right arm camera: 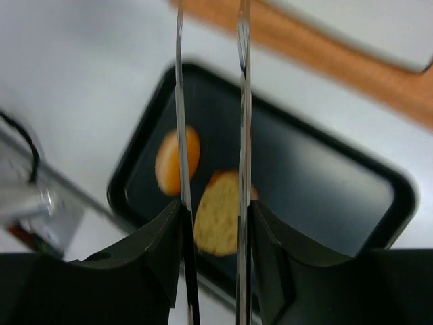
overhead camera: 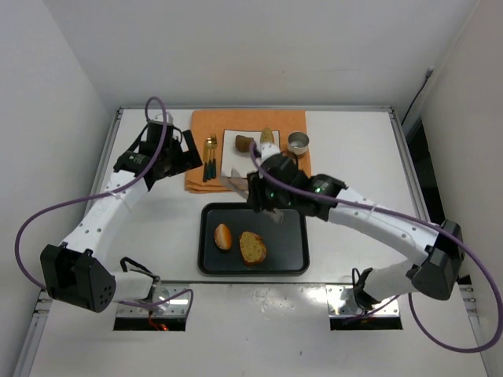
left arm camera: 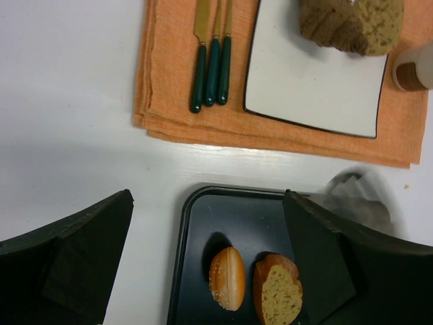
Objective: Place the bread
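Two breads lie on the dark tray (overhead camera: 292, 265): an orange seeded bun (overhead camera: 223, 236) and a cut brown loaf piece (overhead camera: 252, 247). Two more brown breads (overhead camera: 244, 143) sit on the white plate (overhead camera: 234, 162). My right gripper (overhead camera: 267, 194) is shut on metal tongs (overhead camera: 233, 182) and hovers over the tray's far edge; the tongs' blades (right arm camera: 180, 101) are apart with nothing between them, near the gap between the tray and the plate. My left gripper (overhead camera: 171, 157) is open and empty over the napkin's left side; its view shows the bun (left arm camera: 226, 277) and the loaf piece (left arm camera: 279, 292).
An orange napkin (overhead camera: 206, 124) lies under the plate, with teal-handled gold cutlery (overhead camera: 210, 159) on its left part. A small metal cup (overhead camera: 298, 142) stands at the napkin's right edge. White walls enclose the table on three sides.
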Available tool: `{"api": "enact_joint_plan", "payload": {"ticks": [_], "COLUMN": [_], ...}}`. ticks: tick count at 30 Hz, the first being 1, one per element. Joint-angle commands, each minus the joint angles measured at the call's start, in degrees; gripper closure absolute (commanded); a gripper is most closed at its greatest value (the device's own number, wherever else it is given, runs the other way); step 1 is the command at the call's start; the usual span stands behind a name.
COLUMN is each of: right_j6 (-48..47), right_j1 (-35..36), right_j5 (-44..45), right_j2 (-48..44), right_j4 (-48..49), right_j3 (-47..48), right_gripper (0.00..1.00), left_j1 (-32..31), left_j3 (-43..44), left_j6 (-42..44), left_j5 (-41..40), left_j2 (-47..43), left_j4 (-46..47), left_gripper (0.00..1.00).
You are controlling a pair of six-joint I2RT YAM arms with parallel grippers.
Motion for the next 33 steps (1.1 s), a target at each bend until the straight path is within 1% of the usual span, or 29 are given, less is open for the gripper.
{"api": "enact_joint_plan", "payload": {"ticks": [1, 3, 6, 7, 10, 12, 16, 21, 27, 29, 30, 31, 32, 33], "right_j6": [3.2, 5.4, 7.1, 7.1, 7.1, 8.5, 10.1, 10.6, 11.1, 11.1, 11.1, 11.1, 10.6, 10.6], "right_j1": [5.0, 6.8, 8.7, 10.3, 13.9, 15.2, 16.6, 18.5, 19.0, 19.6, 19.6, 19.6, 19.6, 19.6], "right_j5": [-3.0, -2.2, -5.9, -7.4, -7.4, -5.7, -5.7, 0.4, 1.5, 2.1, 2.8, 3.4, 3.4, 4.1], "right_j2": [-3.1, -5.7, -6.3, -6.3, -4.9, -3.6, -3.6, 0.9, 6.1, 6.1, 6.1, 5.3, 5.2, 4.4], "right_j4": [-3.1, -4.1, -4.7, -4.7, -5.4, -6.0, -2.7, -4.7, -3.4, -2.9, -2.9, -2.9, -2.9, -2.9], "right_j3": [-6.9, -9.4, -10.6, -10.6, -9.9, -9.9, -12.0, -10.7, -9.4, -8.9, -8.4, -8.4, -7.8, -7.8], "right_gripper": [0.58, 0.58, 0.58, 0.57, 0.52, 0.52, 0.52, 0.51, 0.51, 0.55, 0.63, 0.66, 0.66, 0.69], "left_j1": [3.0, 3.7, 4.9, 4.9, 5.5, 5.5, 5.5, 5.5, 5.5, 5.5, 5.5, 5.5, 5.5, 5.5], "left_j3": [0.5, -0.3, -0.8, -0.8, -0.8, -0.8, -0.8, -0.8, -0.8, -0.8, -0.8, -0.8, -0.8, -0.8], "left_j6": [-2.1, -2.7, -2.7, -2.7, -2.7, -2.7, -2.7, -2.2, -1.6, -1.6, -1.6, -1.6, -1.6, -1.6], "left_j5": [-0.2, 0.5, 0.5, 0.5, 0.5, 0.5, 1.2, 1.2, 1.2, 1.2, 1.2, 1.2, 1.2, 1.2], "left_j2": [-1.1, -1.1, -1.1, -1.1, -1.1, -1.6, -1.6, -1.6, -2.1, -2.1, -2.1, -2.1, -2.1, -2.1], "left_j4": [0.3, 0.3, 0.3, 0.3, 0.3, 0.3, 0.3, 0.3, 0.3, 0.3, 0.3, 0.3, 0.3, 0.3], "left_gripper": [0.01, 0.01, 0.01, 0.01, 0.01, 0.01, 0.01, 0.01, 0.01, 0.01, 0.01, 0.01, 0.01, 0.01]}}
